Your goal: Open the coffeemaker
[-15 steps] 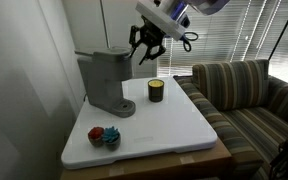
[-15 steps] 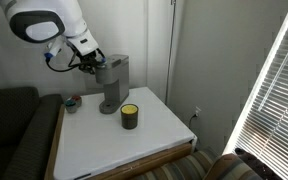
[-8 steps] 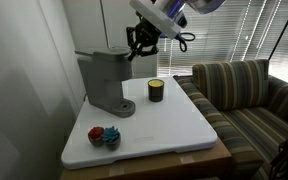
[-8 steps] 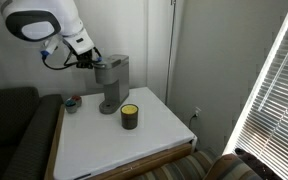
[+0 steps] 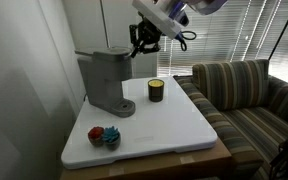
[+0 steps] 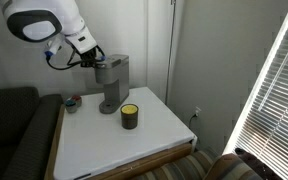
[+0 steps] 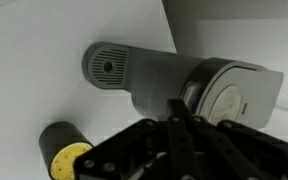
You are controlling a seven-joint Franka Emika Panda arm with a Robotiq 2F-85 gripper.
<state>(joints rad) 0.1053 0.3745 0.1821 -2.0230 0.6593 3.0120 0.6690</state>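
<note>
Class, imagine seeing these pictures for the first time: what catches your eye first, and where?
The tall grey coffeemaker stands on the white table by the wall, with the robot's dark gripper hovering by its top. A dark candle jar with a yellow top sits beside it.

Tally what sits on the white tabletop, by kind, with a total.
coffeemaker: 1
candle jar: 1
small coloured objects: 2 (one red, one teal; too small to identify further)
Total: 4
</note>
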